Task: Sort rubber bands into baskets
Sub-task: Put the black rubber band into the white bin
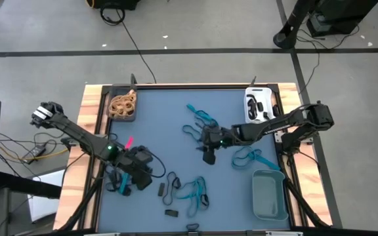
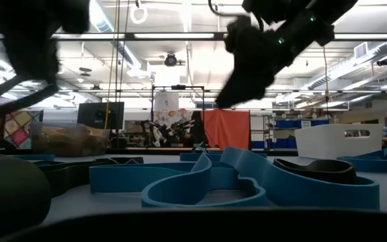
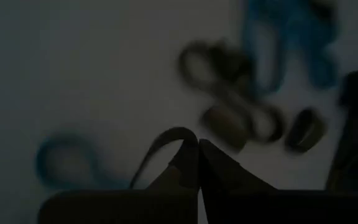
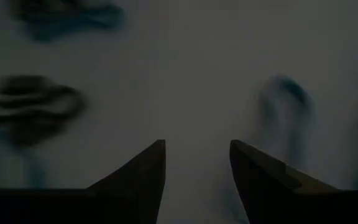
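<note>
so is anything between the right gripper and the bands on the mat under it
Nothing visible. The right gripper hangs open over bare mat, with black rubber bands and blue ones lying loose to either side, uncovered.

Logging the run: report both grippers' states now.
Left gripper: shut on a dark rubber band.
Right gripper: open, holding nothing, above the mat.

Table (image 1: 176, 105) with a blue-grey top and wooden edging is carrying three baskets: dark basket (image 1: 122, 105) sitting at one far corner, white basket (image 1: 258, 105) at the other, grey-teal basket (image 1: 269, 195) near the right edge. Loose rubber bands (image 1: 192, 190), teal and black, are lying scattered across the top.
</note>
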